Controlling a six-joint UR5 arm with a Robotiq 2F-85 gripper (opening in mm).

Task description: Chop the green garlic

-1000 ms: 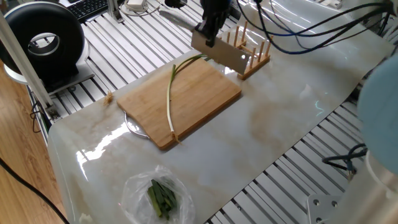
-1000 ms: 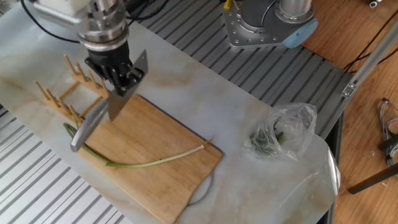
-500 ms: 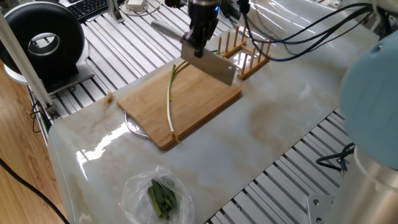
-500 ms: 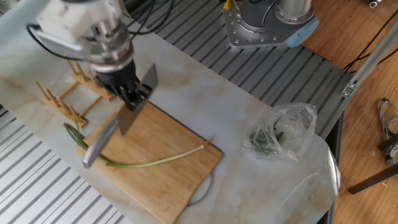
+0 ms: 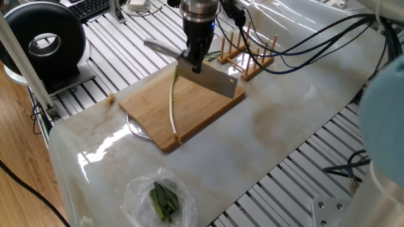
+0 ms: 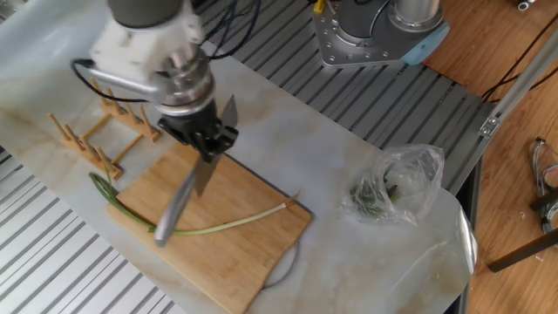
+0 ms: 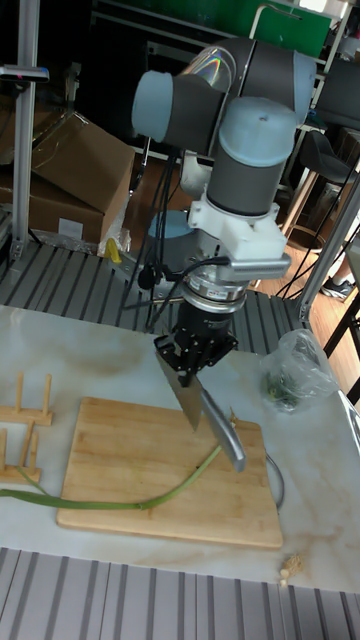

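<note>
While the cut is not yet made: cutting board on table | gripper clamped on knife, blade raised above board | green garlic whole, lying along board, leafy tips overhanging toward rack | advice: square blade across stalk, descend vertically, begin at one end.

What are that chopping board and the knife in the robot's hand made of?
The chopping board looks like bamboo or pale wood: tan, matte, with fine straight grain. The knife looks like steel: its grey blade shines and its handle is silvery. The hand grips it.
</note>
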